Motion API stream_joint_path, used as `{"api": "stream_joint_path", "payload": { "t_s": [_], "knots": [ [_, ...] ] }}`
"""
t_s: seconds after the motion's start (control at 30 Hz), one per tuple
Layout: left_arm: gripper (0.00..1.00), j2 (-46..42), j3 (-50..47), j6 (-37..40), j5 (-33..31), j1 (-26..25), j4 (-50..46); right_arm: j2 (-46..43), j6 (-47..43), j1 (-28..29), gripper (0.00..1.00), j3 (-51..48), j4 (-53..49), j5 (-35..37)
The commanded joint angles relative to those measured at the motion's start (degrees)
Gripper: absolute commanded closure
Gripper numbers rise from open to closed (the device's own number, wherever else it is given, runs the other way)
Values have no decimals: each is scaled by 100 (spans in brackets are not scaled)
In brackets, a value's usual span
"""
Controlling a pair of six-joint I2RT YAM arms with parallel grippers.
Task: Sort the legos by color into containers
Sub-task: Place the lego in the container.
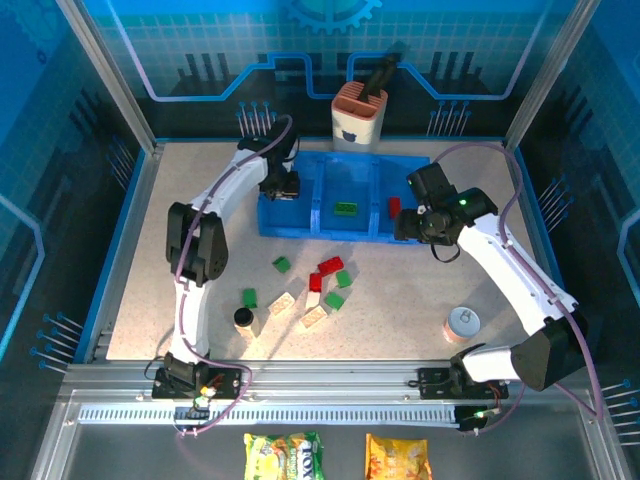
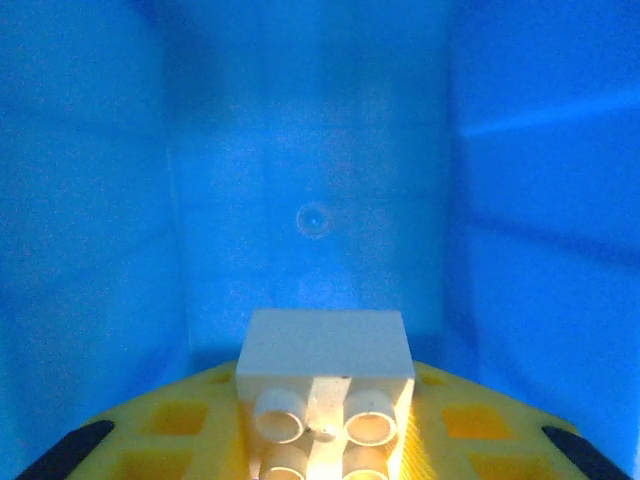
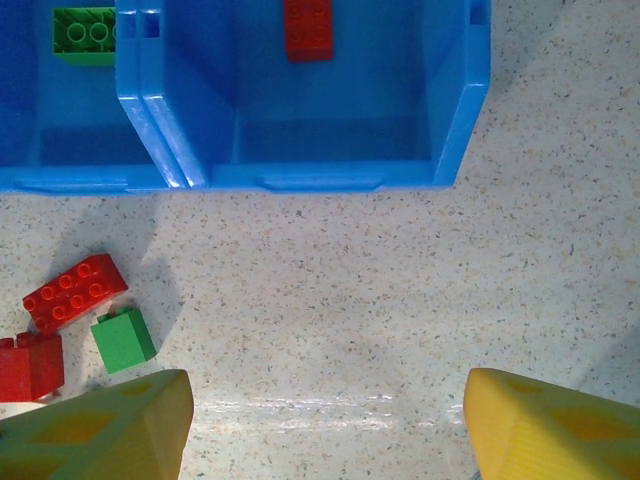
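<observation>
The blue three-compartment containers (image 1: 300,225) lie at the back of the table. My left gripper (image 1: 281,186) hangs inside the left compartment (image 2: 310,150), shut on a cream-white lego (image 2: 325,360) between its yellow fingers (image 2: 170,425). A green lego (image 1: 346,208) lies in the middle compartment and a red lego (image 1: 394,206) in the right one. My right gripper (image 1: 418,222) hovers open over bare table just in front of the tray's right end (image 3: 300,180), nothing between its fingers (image 3: 110,425). Loose red (image 1: 330,265), green (image 1: 282,264) and cream-white legos (image 1: 314,316) lie mid-table.
A small black cylinder (image 1: 243,317) stands among the loose bricks at the left. A silver-topped tin can (image 1: 461,323) sits front right. An orange-and-white cup holder (image 1: 360,115) stands behind the tray. Red (image 3: 75,292) and green (image 3: 124,339) bricks lie left of my right gripper.
</observation>
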Motion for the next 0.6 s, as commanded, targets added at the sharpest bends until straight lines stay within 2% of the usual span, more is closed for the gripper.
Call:
{"api": "stream_joint_path", "payload": {
  "t_s": [0.0, 0.3, 0.57],
  "knots": [
    [67, 396, 513, 281, 138, -35, -405, -155, -6, 26, 27, 139, -169, 134],
    [66, 1143, 1040, 362, 158, -84, -448, -136, -6, 18, 27, 126, -169, 113],
    [66, 1568, 1228, 287, -157, -88, -485, -113, -6, 16, 27, 139, -178, 92]
  ]
}}
